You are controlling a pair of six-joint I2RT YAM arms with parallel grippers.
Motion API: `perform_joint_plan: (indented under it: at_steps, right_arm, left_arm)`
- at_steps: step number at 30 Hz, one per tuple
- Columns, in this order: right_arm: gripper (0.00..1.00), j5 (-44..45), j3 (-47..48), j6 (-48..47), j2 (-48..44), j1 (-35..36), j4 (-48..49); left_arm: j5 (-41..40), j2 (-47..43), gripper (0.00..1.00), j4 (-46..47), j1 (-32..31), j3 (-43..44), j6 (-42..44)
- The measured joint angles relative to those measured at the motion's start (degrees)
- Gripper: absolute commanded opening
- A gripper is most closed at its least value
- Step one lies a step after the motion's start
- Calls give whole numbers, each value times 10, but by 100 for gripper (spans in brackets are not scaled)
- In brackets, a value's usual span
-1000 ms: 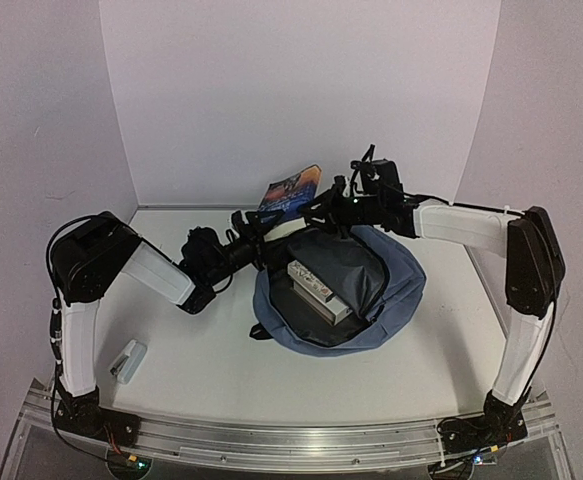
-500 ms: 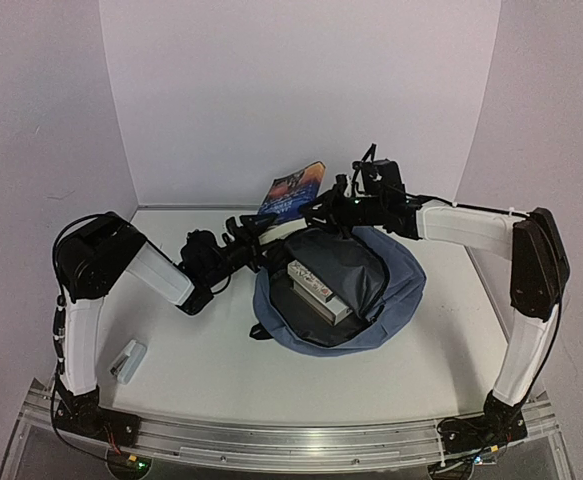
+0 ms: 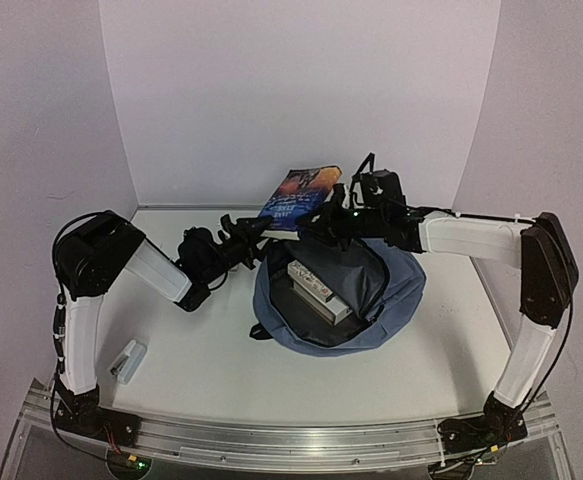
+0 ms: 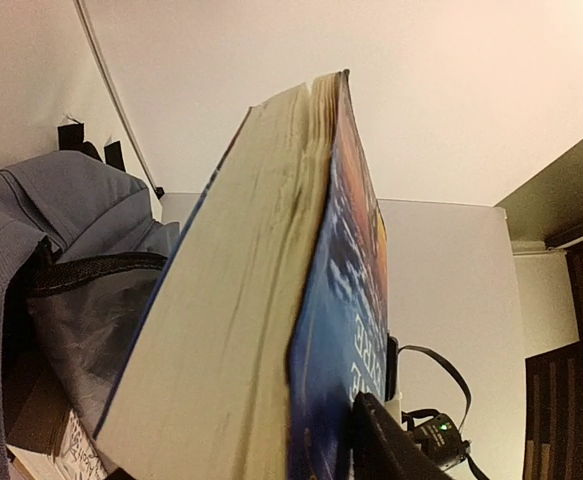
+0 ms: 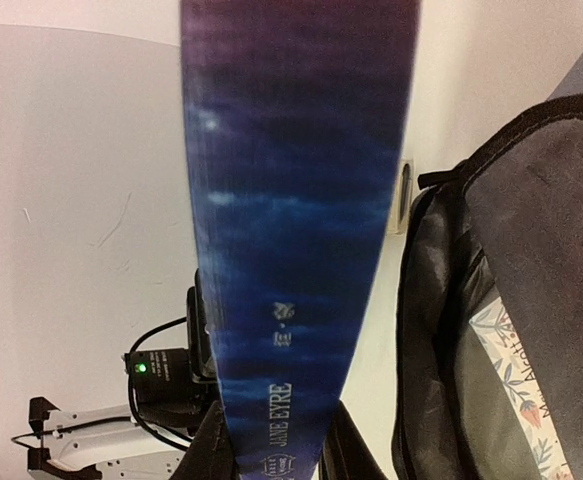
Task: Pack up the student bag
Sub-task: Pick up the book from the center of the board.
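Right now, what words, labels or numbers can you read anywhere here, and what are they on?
"JANE EYRE": on the spine of the blue book.
Small marks near that title: too blurred to read.
Its cover lettering: seen edge-on, unreadable.
Script on the floral book in the student bag: cut off, unreadable.

The book has tipped toward the right arm, and the left arm has reached in; the left jaws have narrowed around its end.

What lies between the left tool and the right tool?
A blue Jane Eyre paperback, held above the far rim of the slate-blue backpack. The top view shows it.
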Motion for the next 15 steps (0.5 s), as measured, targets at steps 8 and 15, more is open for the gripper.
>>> perform_joint_plan:
  at_steps: [8, 15]
  right_arm:
    - [0, -4, -40, -2, -7, 4, 47]
    - [0, -4, -57, -5, -7, 8, 77]
  left_arm:
    - [3, 0, 46, -9, 6, 16, 23]
    - [24, 0, 42, -30, 15, 37, 36]
